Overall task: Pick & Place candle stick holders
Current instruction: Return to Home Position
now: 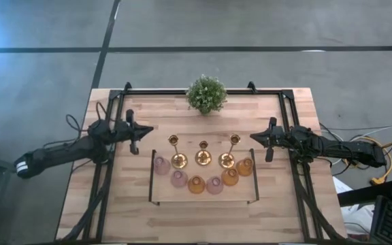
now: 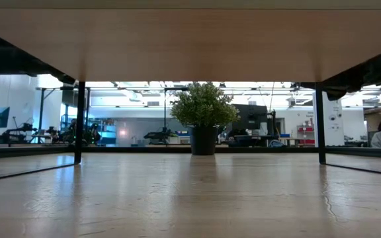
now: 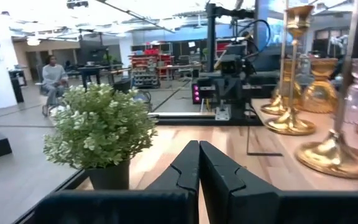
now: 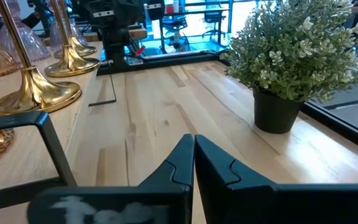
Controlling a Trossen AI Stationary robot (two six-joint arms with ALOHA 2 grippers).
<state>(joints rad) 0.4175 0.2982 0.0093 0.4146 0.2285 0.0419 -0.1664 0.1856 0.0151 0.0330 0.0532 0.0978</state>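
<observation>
Three slim gold candlesticks [image 1: 175, 152] [image 1: 203, 154] [image 1: 229, 154] stand upright on their round bases in a row at the table's middle. In front of them several small glass cups form an arc, pink ones [image 1: 161, 165] toward the left and amber ones [image 1: 244, 167] toward the right. My left gripper [image 1: 148, 128] [image 3: 199, 146] is shut and holds nothing, left of the row. My right gripper [image 1: 252, 136] [image 4: 194, 140] is shut and holds nothing, right of the row. Each wrist view shows the gold candlesticks [image 3: 294, 74] [image 4: 33, 87] off to one side.
A bushy green potted plant [image 1: 206, 94] [image 2: 204, 112] stands at the far middle of the table. A thin black frame [image 1: 152, 177] borders the holders on the left and right sides. Black rails [image 1: 107, 170] run along the table's left and right sides. A person sits in the room beyond [image 3: 53, 78].
</observation>
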